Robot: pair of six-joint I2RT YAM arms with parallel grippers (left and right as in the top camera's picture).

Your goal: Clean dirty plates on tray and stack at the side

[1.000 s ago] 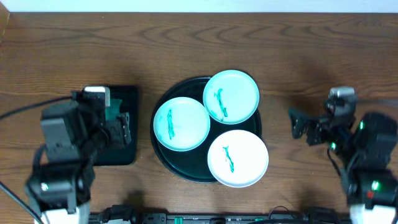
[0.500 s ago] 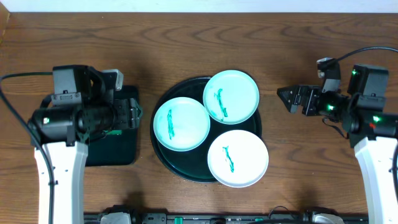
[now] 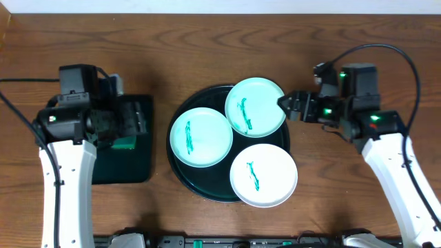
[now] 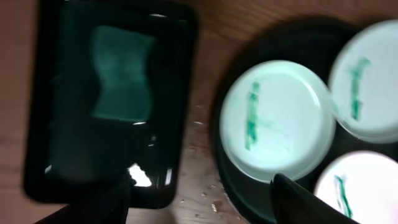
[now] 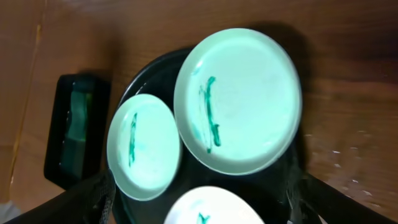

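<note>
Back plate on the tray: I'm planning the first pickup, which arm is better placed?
Likely right: the right gripper is open beside the back plate; the left gripper is over the small rectangular tray.

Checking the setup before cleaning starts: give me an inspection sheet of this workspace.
Surface: brown wooden table.
Job's things: top plate and left plate, pale teal, and bottom plate, white, each with a teal scribble, on the round black tray.
Clutter: small black tray left of it, holding a green sponge.
Grippers: left gripper open over the small black tray; right gripper open, at the top plate's right rim.
Cables: black left cable; looping right cable.
Surroundings: pale wall along the far edge.
</note>
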